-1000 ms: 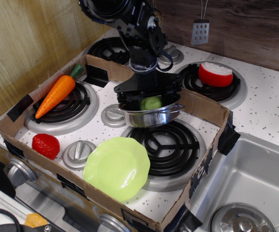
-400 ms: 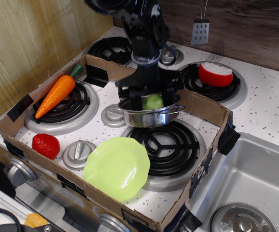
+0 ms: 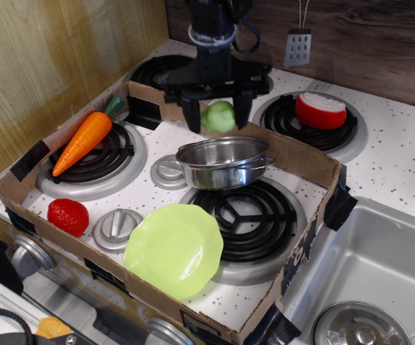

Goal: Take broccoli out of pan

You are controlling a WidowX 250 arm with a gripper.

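Your pincer [image 3: 217, 115] is clamped on the broccoli [image 3: 218, 116], with a dark finger pressed to each side of its pale green head. The broccoli hangs in the air, clear of the pan [image 3: 223, 162] and just above its far rim. Your arm comes straight down from the top of the view, wrist vertical, fingers pointing down. The pan sits on the stovetop [image 3: 401, 154] at the back edge of the near right burner, inside the cardboard tray [image 3: 302, 159]. The lime-green plate [image 3: 174, 249] lies in front of the pan; the carrot [image 3: 84, 139] rests on the left burner, well apart.
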